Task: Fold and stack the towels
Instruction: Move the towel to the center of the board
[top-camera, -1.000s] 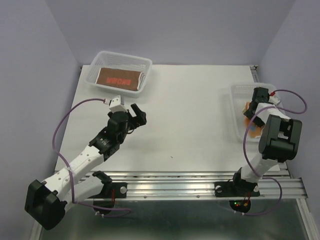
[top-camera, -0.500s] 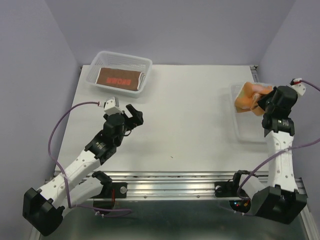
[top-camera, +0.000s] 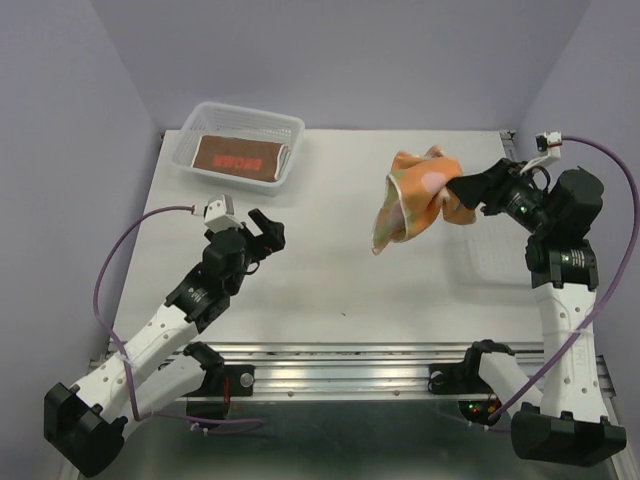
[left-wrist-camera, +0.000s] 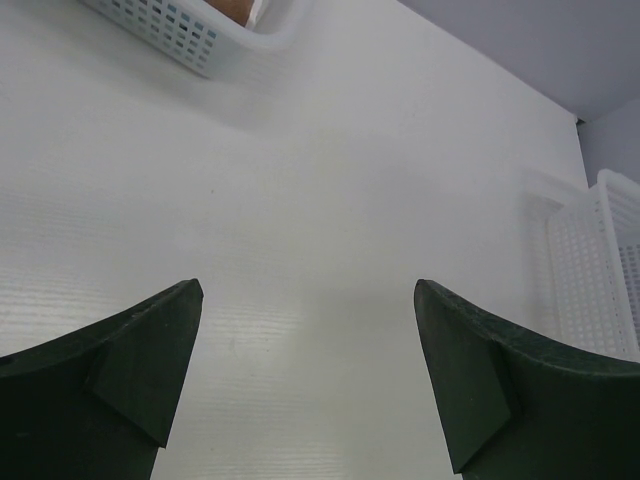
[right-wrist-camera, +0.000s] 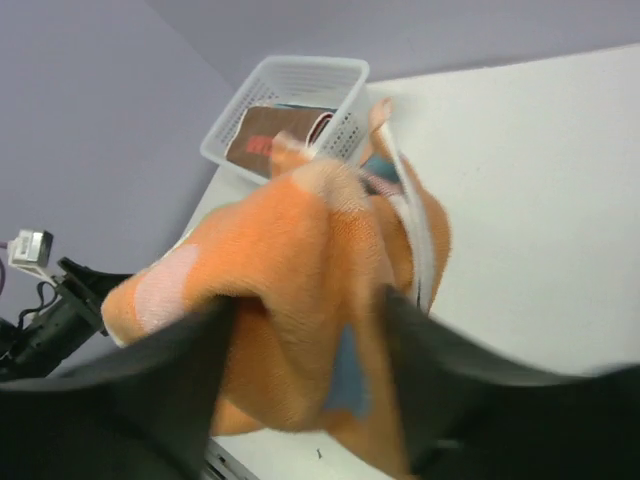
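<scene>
Right hand (top-camera: 458, 190) opening on bunched orange towel (top-camera: 415, 195), held in air over table (top-camera: 340, 270), 2 o'clock. Left hand (top-camera: 268, 230) spread, empty, above table at 9 o'clock. Folded brown towel (top-camera: 238, 158) in basket (top-camera: 290, 125), 11 o'clock.

White table (top-camera: 350, 260) holds left basket (top-camera: 292, 150) and right basket (left-wrist-camera: 590, 270).

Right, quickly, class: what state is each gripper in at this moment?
Left gripper: open, holding nothing.
Right gripper: opening on the orange towel, which hangs bunched from it.
</scene>
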